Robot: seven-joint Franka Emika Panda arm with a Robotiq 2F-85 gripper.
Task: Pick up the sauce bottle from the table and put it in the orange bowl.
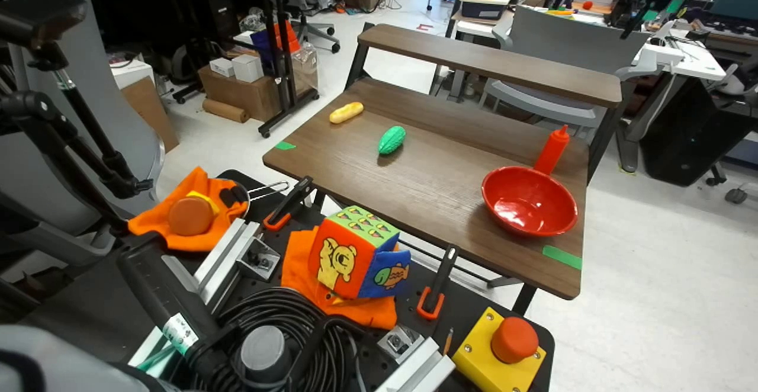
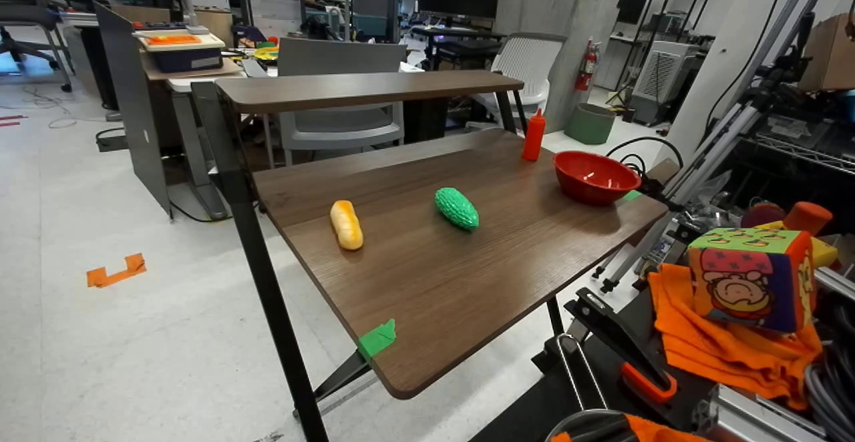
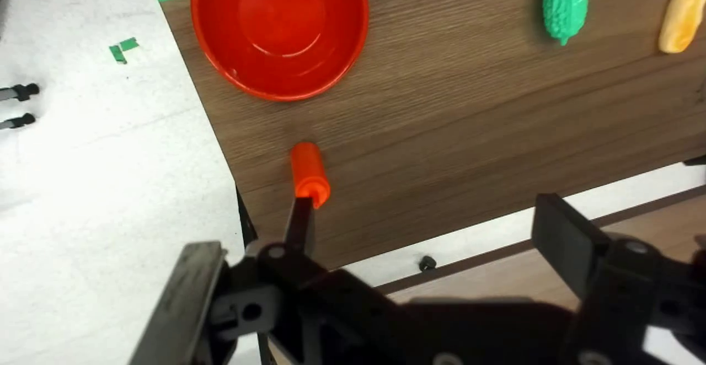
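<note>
The sauce bottle, a slim red-orange bottle with a narrow tip, stands upright on the brown table in both exterior views (image 1: 551, 154) (image 2: 534, 137). It also shows in the wrist view (image 3: 308, 167). The orange bowl, wide, round and red-orange, sits near it in both exterior views (image 1: 529, 202) (image 2: 593, 181) and in the wrist view (image 3: 279, 34). The bowl is empty. My gripper (image 3: 424, 202) is open with nothing between its fingers, above the table. In the wrist view its left fingertip overlaps the bottle's tip; I cannot tell the height gap.
The brown table (image 1: 438, 173) also bears a green oblong item (image 1: 392, 140) and a yellow oblong item (image 1: 346, 112). A raised shelf (image 1: 485, 63) runs along one long side of the table. Beside the opposite side, a black platform holds a fabric cube (image 1: 355, 256) and clamps.
</note>
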